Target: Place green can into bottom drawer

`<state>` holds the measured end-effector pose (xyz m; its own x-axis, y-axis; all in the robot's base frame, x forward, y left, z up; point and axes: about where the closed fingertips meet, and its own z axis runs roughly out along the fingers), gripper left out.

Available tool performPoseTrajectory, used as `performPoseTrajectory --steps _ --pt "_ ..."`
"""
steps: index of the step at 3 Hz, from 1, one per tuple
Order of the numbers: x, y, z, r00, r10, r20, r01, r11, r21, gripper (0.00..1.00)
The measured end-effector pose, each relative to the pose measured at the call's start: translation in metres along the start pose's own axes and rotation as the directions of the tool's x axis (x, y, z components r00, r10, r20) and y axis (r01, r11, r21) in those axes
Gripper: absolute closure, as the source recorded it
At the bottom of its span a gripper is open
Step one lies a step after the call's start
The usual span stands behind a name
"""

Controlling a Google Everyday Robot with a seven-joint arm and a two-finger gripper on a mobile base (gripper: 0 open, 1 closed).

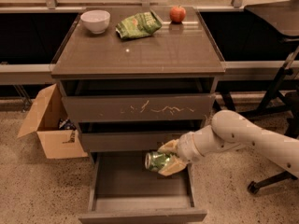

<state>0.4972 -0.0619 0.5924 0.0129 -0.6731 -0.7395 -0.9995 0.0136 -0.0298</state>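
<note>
1. Dark grey-brown cabinet (140,55) fills the middle of my view. Its top is my table, and below the front edge the scratched top drawer front (140,107) and the middle drawer (126,141) both look closed.
2. Reaching in from the right, the white arm (252,134) passes below the table's front right corner.
3. Pulled out wide toward me, the bottom drawer (131,183) shows a flat grey floor.
4. Off the table's left edge, a cardboard box (51,125) stands on the floor.
5. Along the back edge lie a snack bag (138,24) near the middle, a bowl (95,20) toward the back left corner and an apple (177,14) toward the back right corner.
6. Over the right rear part of the open drawer, just under the middle drawer's front, the gripper (167,157) hangs with its jaws clenched on the green can (155,161), one finger above and one below.
7. The green can lies on its side in that grasp. Its long axis runs left to right, its silver end points left away from the wrist, and it is clear of the drawer floor. I judge the coming move to be a drop straight down. On its side, it may roll once freed.
</note>
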Motion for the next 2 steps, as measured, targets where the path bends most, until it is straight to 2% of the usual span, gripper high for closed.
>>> performPoseTrajectory --steps 1,2 --pt "0.064 0.000 0.037 1.000 -0.019 -0.001 0.019 0.9983 -0.056 1.00" --pt "0.111 -0.009 0.066 0.998 -0.051 0.023 0.053 0.9957 -0.076 1.00"
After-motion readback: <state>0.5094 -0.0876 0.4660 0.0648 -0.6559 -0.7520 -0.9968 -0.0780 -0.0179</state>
